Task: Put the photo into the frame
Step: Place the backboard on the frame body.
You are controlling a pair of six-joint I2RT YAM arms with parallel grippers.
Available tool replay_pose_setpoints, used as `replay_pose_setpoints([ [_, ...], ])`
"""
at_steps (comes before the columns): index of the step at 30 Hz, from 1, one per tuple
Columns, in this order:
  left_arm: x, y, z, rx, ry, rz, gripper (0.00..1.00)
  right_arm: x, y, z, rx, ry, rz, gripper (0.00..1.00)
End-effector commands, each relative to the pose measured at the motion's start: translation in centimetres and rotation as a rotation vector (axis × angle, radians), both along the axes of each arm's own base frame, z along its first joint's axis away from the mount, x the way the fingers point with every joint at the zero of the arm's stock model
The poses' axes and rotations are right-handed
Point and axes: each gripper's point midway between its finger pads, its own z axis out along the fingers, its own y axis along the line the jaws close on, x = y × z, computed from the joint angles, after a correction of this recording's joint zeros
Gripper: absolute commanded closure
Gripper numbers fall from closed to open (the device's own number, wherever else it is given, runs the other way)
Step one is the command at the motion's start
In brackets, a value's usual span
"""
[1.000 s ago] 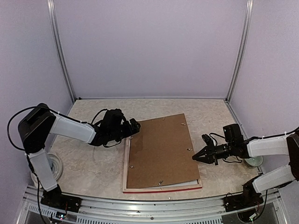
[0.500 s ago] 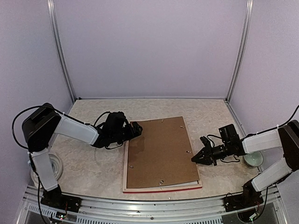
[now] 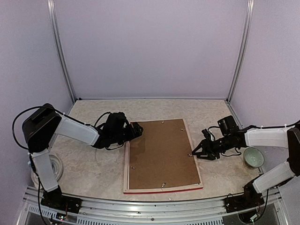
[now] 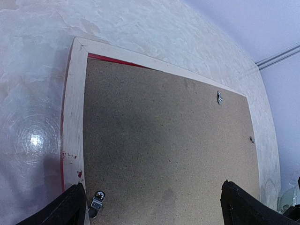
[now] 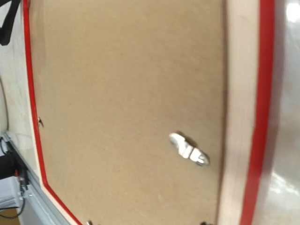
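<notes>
Overhead, at centre: frame (image 3: 159,188) lying back up, backing board (image 3: 161,154) inside.
Left gripper (image 3: 139,128): fingers spread wide at far-left corner.
Right gripper (image 3: 196,153): jaws parted at right bar.
Both wrist views: metal clip (image 5: 189,149) on board.

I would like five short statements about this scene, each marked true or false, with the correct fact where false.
1. The frame lies face down, pale wood back up. True.
2. The brown backing board sits inside the frame. True.
3. The photo lies face up beside the frame. False: no photo shows in any view.
4. The left hand grips the backing board. False: its fingers stand wide apart, holding nothing.
5. A bowl stands right of the frame. True.
</notes>
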Motion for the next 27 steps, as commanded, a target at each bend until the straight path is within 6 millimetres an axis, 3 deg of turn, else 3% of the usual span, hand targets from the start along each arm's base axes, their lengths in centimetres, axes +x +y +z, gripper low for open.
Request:
replay_pose_setpoints([
  [1,0.0,-0.4,-0.2,-0.001,0.007,-0.006,0.01,-0.5,0.1,0.2,-0.075,-0.022,0.027,0.55],
  [14,-0.2,0.2,0.0,0.003,0.005,0.007,0.01,-1.0,0.7,-1.4,-0.183,-0.017,0.040,0.49],
  [27,-0.5,0.0,-0.3,-0.006,0.012,-0.004,0.01,-1.5,2.9,-2.0,-0.129,0.004,0.084,0.48],
])
